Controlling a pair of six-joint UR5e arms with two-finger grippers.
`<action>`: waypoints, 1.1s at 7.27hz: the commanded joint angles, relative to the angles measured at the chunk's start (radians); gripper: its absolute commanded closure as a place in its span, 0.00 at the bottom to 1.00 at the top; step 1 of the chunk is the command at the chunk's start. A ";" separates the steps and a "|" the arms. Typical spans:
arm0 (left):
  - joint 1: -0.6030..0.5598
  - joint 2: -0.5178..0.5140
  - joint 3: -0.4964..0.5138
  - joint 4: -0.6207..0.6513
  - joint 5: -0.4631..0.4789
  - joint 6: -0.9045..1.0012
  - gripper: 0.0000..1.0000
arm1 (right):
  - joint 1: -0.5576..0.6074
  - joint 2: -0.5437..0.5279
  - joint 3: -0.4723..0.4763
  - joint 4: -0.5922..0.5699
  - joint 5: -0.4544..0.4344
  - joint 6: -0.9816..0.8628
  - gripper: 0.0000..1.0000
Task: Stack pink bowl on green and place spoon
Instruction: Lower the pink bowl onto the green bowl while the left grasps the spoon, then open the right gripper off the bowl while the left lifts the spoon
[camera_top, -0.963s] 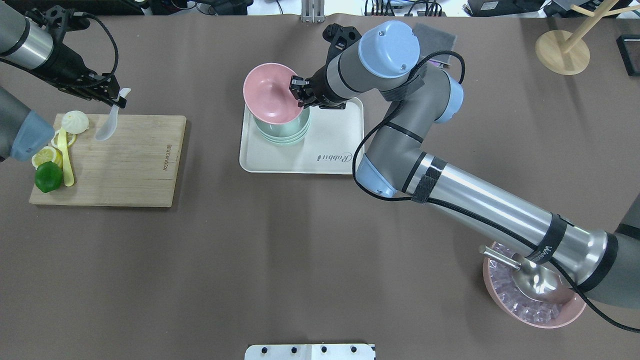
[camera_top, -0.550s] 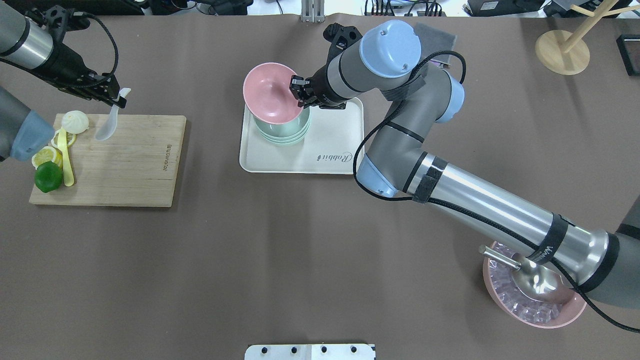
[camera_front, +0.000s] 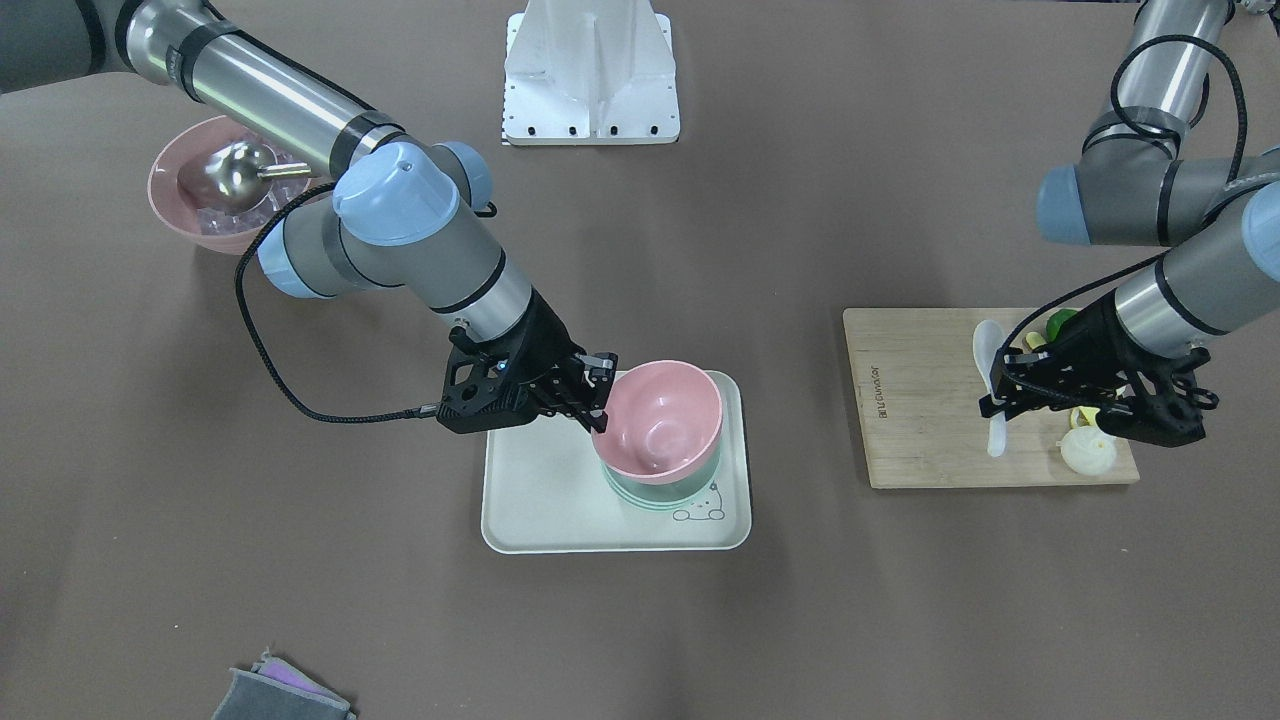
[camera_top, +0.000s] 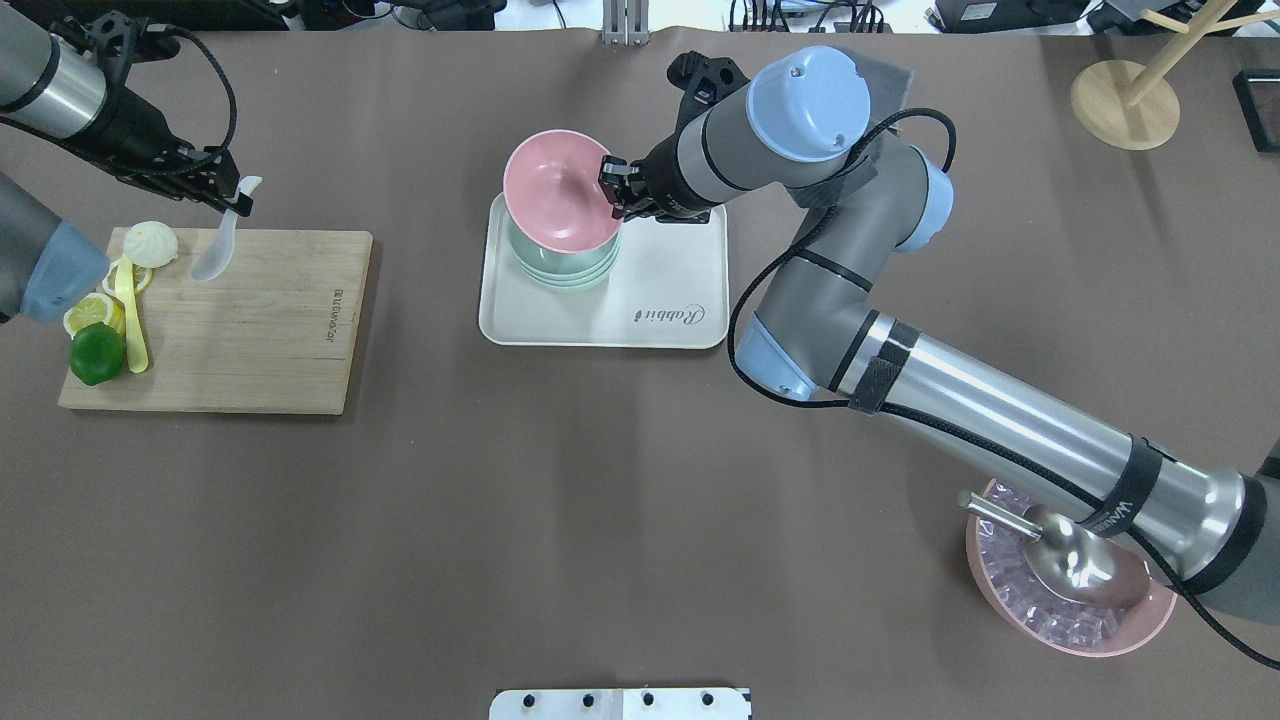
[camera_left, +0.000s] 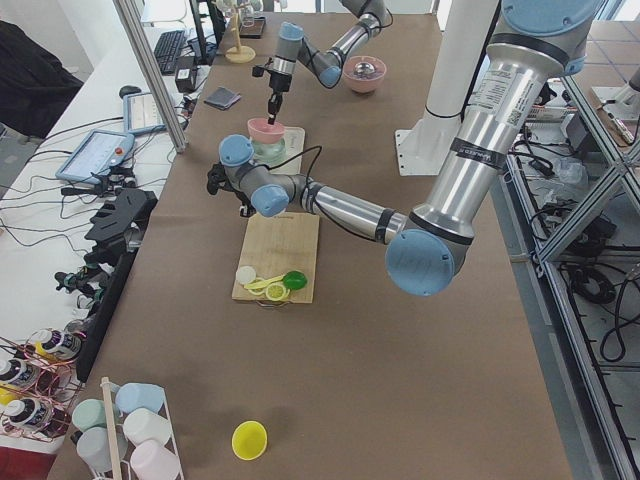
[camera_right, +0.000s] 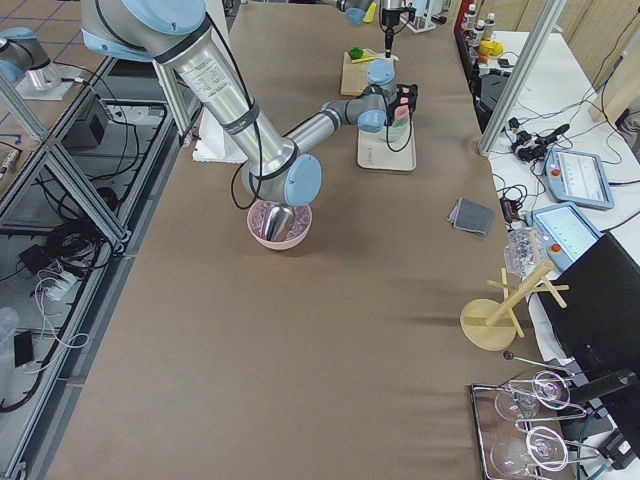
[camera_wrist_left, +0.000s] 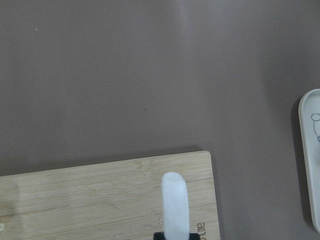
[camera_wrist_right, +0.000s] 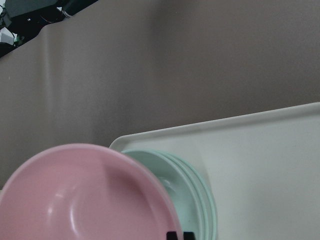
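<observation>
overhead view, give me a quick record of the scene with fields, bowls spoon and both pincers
pink bowl: tilted over the green bowls, rim gripped by right pincer
green bowls: stacked on the tray, at its left end in this view
tray: cream, mid table
right pincer: shut on the pink bowl's rim
spoon: white, held by its handle above the cutting board
left pincer: shut on the spoon
cutting board: wooden, on the left
task state: bowl not released, spoon not yet placed

Pink bowl (camera_top: 555, 190), green bowls (camera_top: 566, 276), white spoon (camera_top: 214, 254), cream tray (camera_top: 660, 285).
</observation>
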 joint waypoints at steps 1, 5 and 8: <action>-0.001 0.003 0.003 -0.001 0.003 0.000 1.00 | -0.001 0.000 0.002 -0.002 -0.001 0.000 1.00; -0.001 0.004 0.003 -0.001 0.003 0.000 1.00 | -0.004 0.017 -0.013 -0.004 -0.019 0.053 0.17; 0.000 0.001 0.001 -0.001 0.003 -0.003 1.00 | -0.031 0.024 -0.017 -0.002 -0.107 0.126 0.00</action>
